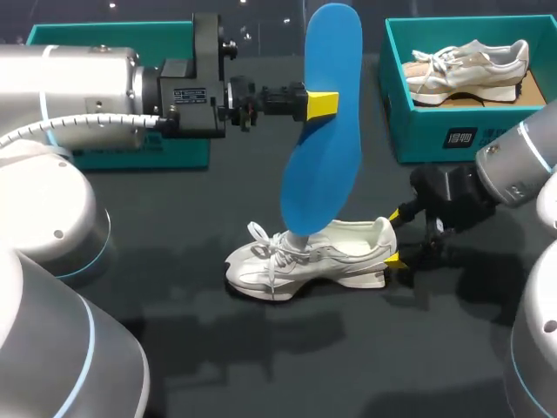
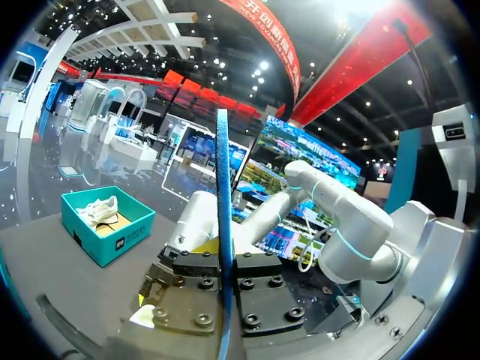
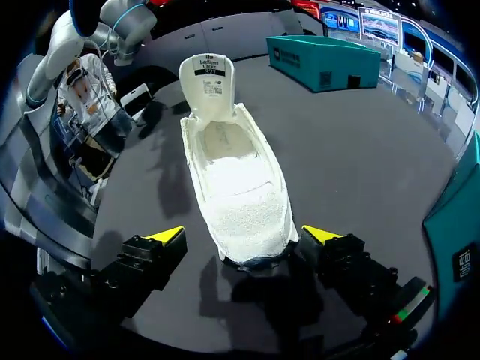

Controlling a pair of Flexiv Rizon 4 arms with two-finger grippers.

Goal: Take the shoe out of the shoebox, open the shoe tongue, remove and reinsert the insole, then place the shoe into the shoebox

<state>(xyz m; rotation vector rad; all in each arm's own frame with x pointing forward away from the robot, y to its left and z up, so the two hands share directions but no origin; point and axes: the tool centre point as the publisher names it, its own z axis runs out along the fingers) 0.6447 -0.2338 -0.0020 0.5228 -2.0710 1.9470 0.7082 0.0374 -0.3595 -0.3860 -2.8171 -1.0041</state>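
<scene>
— Head view first: what has the left gripper (image 1: 322,104) got?
— It is clamped on a long flat blue insole (image 1: 320,148), held upright above the dark grey table (image 1: 261,357). The insole's lower end hangs over the laces of the white lace-up sneaker (image 1: 331,257); whether they touch, I cannot tell.
— And the left wrist view?
— The insole (image 2: 223,172) shows edge-on, pinched in the left gripper (image 2: 223,270).
— The right gripper (image 1: 394,237)?
— Spread wide at the sneaker's heel, one yellow tip on each side. In the right wrist view the right gripper (image 3: 244,236) is released. The sneaker (image 3: 236,187) stands on its sole between the fingers, tongue (image 3: 206,75) folded up, with a gap at one finger.
— The box?
— The open teal cardboard shoebox (image 1: 435,131) stands at the table's far right, well apart from the sneaker on the table. A second pale sneaker (image 1: 470,65) lies inside it.
</scene>
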